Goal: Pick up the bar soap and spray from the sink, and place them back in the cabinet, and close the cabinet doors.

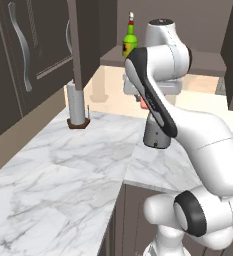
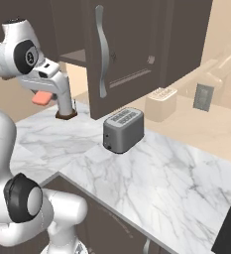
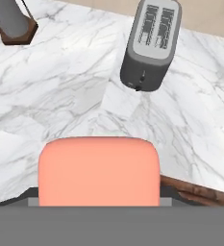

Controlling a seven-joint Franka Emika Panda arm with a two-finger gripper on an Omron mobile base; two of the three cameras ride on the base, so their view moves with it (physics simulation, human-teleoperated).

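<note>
Bar soap [image 3: 99, 170] sits clamped between the fingers, jaws partly spread to its width, salmon block covering both tips in the hand view (tips themselves hidden). Gripper [image 2: 43, 97] holds it up in the air above the marble counter [image 3: 60, 96]. Below and ahead of the fingers: grey toaster [image 3: 151, 44]. Spray [image 1: 130, 41] stands on the cabinet [image 1: 88, 40] shelf, above the fingers.

A grey toaster [image 2: 123, 130] stands on the marble counter [image 2: 176, 173].
</note>
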